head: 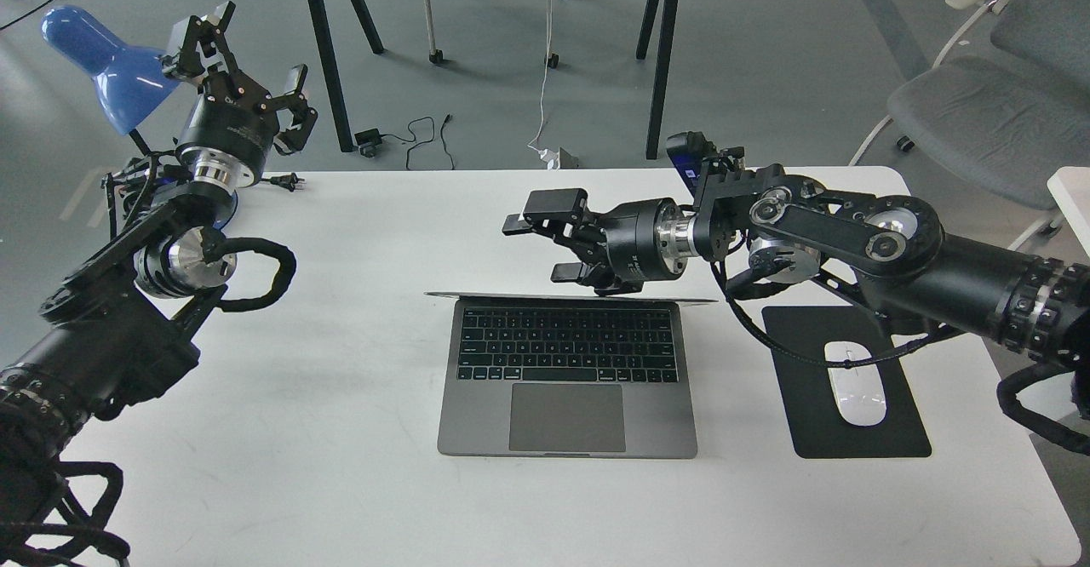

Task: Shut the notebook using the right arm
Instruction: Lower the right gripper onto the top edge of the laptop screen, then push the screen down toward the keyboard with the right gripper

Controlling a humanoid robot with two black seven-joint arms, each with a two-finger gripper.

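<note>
The space-grey notebook lies open at the middle front of the white table. Its keyboard and trackpad face up. Its lid is seen edge-on as a thin line at the back. My right arm comes in from the right. Its gripper is open and empty, pointing left just behind and above the top edge of the lid. I cannot tell if it touches the lid. My left gripper is open and empty, raised at the far left corner of the table.
A black mouse pad with a white mouse lies right of the notebook, under my right arm. A blue desk lamp stands at the far left. A grey chair and table legs stand beyond the table.
</note>
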